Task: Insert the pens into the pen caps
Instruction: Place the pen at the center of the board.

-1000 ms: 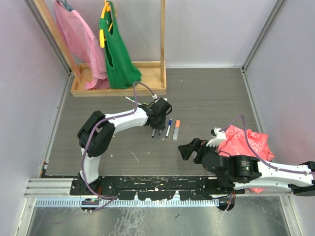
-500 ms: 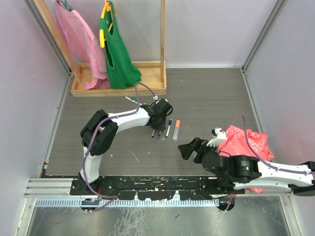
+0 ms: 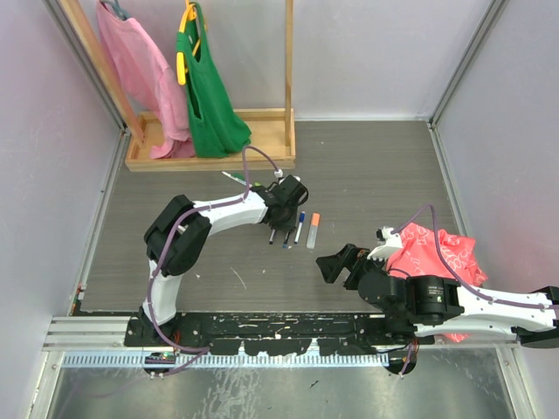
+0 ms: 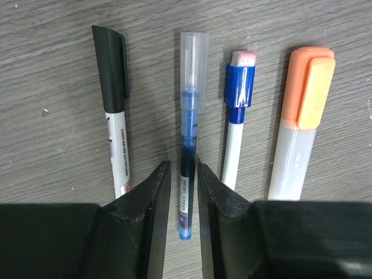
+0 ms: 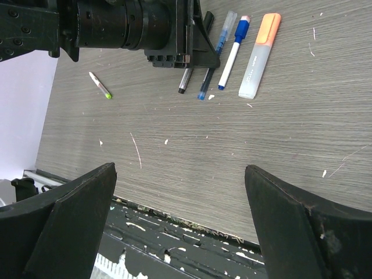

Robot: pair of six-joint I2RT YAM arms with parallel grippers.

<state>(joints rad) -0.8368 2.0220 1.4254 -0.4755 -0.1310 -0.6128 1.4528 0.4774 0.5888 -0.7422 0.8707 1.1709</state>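
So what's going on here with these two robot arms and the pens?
The left arm's end effector sits low over a row of four capped pens on the table, its jaws slightly apart either side of the blue pen with the clear cap, not squeezing it. The right end effector hangs wide open and empty nearby. A green-tipped pen lies apart.

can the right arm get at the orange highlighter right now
Probably yes: the orange highlighter ends the row on the right arm's side, with bare table between it and the open right claw.
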